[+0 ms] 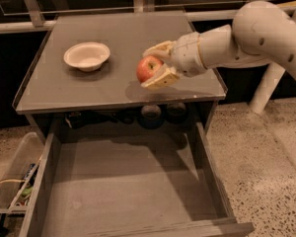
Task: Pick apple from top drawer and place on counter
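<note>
The red apple [148, 68] with yellowish patches is held between the cream fingers of my gripper [155, 66], which reaches in from the right. It hangs just above the front right part of the grey-brown counter [113, 33] and casts a shadow on it. The top drawer [128, 181] stands pulled open below the counter's front edge; its flat bottom is bare.
A shallow cream-white bowl [87, 56] sits on the counter's left half. A clear plastic bin of clutter [12, 181] stands on the floor left of the drawer. Dark round items [153, 113] lie under the counter behind the drawer. Speckled floor lies to the right.
</note>
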Robot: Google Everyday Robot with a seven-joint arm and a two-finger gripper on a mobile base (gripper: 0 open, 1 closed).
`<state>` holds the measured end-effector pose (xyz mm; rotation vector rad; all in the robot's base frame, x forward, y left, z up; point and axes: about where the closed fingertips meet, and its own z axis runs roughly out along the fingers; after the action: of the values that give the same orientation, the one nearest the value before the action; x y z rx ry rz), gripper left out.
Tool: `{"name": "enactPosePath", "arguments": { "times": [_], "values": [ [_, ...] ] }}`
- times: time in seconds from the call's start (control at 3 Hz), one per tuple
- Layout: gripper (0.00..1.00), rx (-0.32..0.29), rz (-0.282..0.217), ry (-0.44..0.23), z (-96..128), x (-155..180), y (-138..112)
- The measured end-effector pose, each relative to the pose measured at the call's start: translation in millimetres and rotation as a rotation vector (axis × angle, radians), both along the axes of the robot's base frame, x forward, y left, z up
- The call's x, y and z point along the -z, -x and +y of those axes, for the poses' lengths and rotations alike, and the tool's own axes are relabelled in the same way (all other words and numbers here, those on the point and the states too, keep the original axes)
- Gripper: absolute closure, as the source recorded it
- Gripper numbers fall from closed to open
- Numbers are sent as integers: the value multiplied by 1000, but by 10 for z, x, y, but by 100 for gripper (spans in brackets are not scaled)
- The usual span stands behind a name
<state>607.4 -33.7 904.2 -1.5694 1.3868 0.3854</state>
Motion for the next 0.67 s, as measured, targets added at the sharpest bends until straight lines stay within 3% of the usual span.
{"name": "enactPosePath", "arguments": {
  "times": [0.33, 0.67],
  "values": [
    [100, 37, 15, -65, 107, 1, -497],
    [100, 98, 48, -76, 130, 102, -860]
  ]
}}
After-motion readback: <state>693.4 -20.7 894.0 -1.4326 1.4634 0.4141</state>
